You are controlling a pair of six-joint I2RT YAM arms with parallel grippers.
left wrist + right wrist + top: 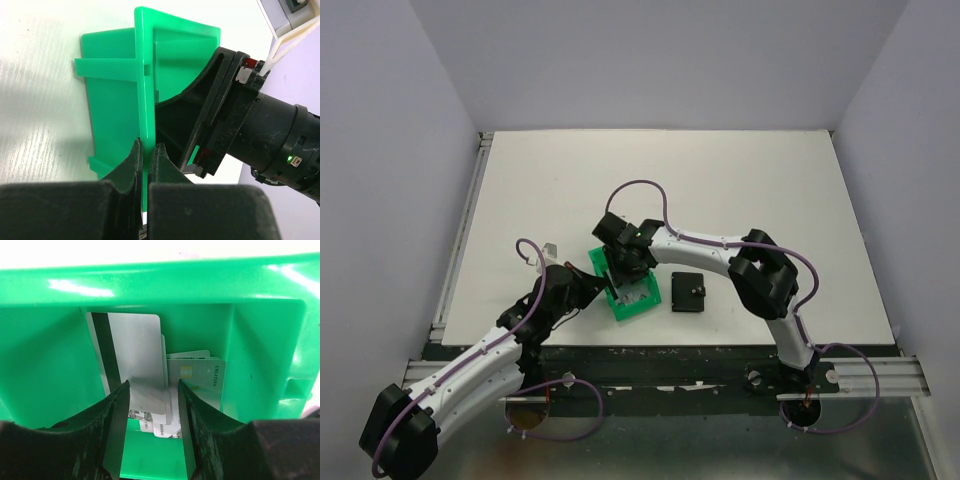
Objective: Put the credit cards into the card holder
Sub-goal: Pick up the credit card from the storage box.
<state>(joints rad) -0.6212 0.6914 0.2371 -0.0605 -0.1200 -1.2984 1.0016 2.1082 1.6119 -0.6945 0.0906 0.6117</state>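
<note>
A green plastic bin point(646, 303) is seen near the middle of the top view, on the white worktop point(740, 190). The credit cards point(165, 375) are found inside this bin. In the right wrist view a silvery-grey card point(137, 347) with a black stripe along its left side is seen lying on the floor of the bin, in the centre of the frame. A pale card point(202, 377) with a small chip is seen just to its right, partly behind it, and the edges of more cards are visible lower down.

The right hand point(153, 386) is lowered into the bin, and its fingers are held half apart, one on each side of the lower part of the silvery-grey card. Whether the card is touched cannot be told.

The left hand point(146, 150) is closed tightly on a thin upright wall of the bin, at the lower centre of the left wrist view; in the top view it is placed at the left side of the bin.

The card holder point(688, 293) is laid flat and folded shut on the worktop, just right of the bin and not touching it, with a small light stud on its upper face.
</note>
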